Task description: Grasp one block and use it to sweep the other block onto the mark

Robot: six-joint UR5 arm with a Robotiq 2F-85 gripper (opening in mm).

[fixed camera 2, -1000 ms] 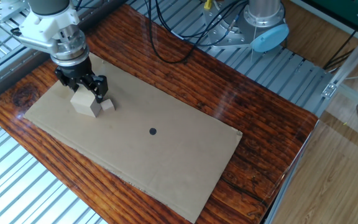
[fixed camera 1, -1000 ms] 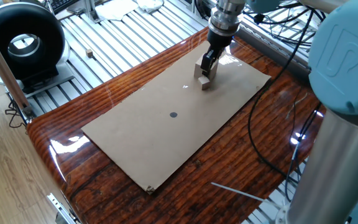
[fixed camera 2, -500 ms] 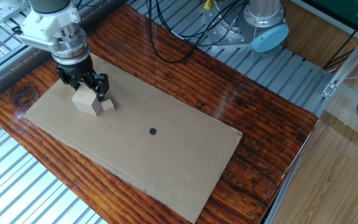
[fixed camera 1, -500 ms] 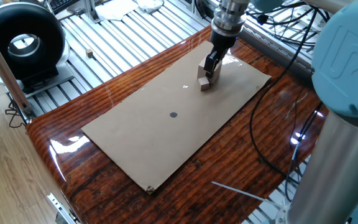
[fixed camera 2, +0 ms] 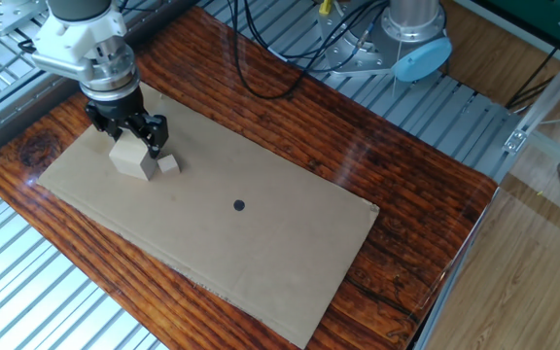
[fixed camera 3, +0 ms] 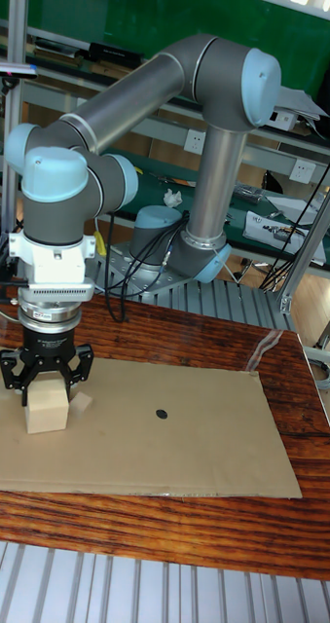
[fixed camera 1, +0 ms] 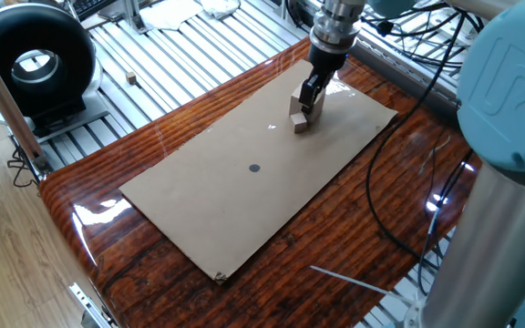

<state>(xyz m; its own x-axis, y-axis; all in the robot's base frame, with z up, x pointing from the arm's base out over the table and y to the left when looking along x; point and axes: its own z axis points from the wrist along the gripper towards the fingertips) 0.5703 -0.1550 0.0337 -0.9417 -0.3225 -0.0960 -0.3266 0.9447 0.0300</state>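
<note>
The fingers [fixed camera 2: 127, 136] close on the large cube [fixed camera 2: 130, 158], keeping it low on the cardboard [fixed camera 2: 261, 253] as a pusher; the small cube [fixed camera 2: 168, 164] sits just beside them, toward the distant mark [fixed camera 2: 239, 205].

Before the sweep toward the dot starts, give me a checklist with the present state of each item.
1. Pincer around the larger pale tan wooden cube: ok, a finger sits on each side of it; whether the pads press it firmly, cannot tell.
2. Large cube resting on the brown cardboard sheet: ok, it looks set down flat.
3. Small pale tan wooden cube next to the large cube, on the side facing the dot: ok; touching or a slight gap, cannot tell.
4. Small round dark grey dot visible and uncovered: ok.
5. Cardboard between small cube and dot free of other things: ok.
6. Small cube on the dot: not ok, still well short.
</note>
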